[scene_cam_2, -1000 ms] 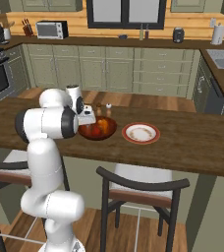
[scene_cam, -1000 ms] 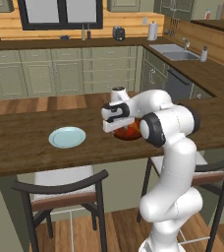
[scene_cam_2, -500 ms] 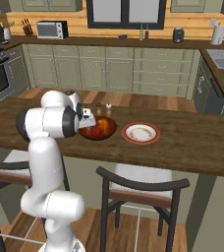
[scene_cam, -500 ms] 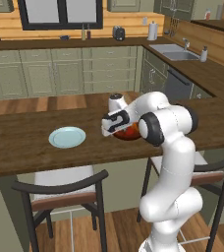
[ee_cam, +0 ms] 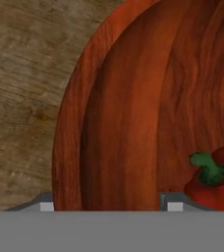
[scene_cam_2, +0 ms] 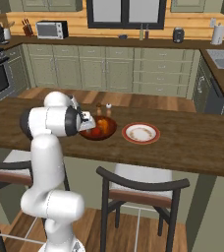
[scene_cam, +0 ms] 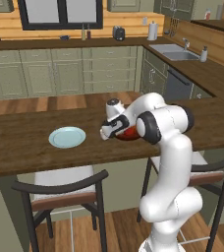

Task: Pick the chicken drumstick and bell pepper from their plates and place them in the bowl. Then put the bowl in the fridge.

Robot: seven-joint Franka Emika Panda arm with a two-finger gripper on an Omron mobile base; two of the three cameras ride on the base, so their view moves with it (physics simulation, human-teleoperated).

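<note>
Down low, the hand (ee_cam: 106, 206) straddled the left rim of the bowl (ee_cam: 133, 98) on the table (ee_cam: 20, 98), one fingertip outside, one inside; whether it gripped I cannot tell. Just beside the inner fingertip lay the bell pepper (ee_cam: 214, 179).

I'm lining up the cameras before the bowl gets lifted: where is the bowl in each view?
Left base view: the bowl sits right of centre on the counter, mostly hidden behind the arm.
Right base view: the bowl is left of centre, beside the gripper, left of the plate.
Hand view: the bowl spans most of the picture, with the bell pepper inside at lower right.
Shared landmark: the brown wooden counter.
</note>
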